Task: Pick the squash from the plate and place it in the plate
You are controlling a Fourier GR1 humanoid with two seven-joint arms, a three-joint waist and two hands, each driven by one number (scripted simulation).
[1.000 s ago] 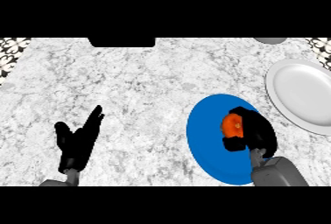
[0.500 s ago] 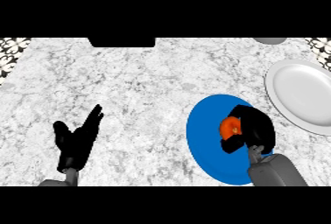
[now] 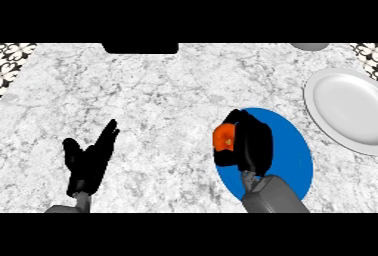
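The right robot hand [image 3: 251, 142] is curled around the orange squash [image 3: 224, 138] over the blue plate [image 3: 295, 155], and it might slip out before reaching the white plate [image 3: 343, 107].

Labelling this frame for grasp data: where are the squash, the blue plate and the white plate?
squash [image 3: 224, 138], head view, its orange side.
blue plate [image 3: 291, 150], head view, bare right part.
white plate [image 3: 347, 110], head view, its centre.

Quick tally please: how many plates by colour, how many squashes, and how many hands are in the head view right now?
Blue plate: 1
White plate: 1
Squash: 1, orange, inside the right hand
Hands: 2, with the left hand resting open
Total: 5
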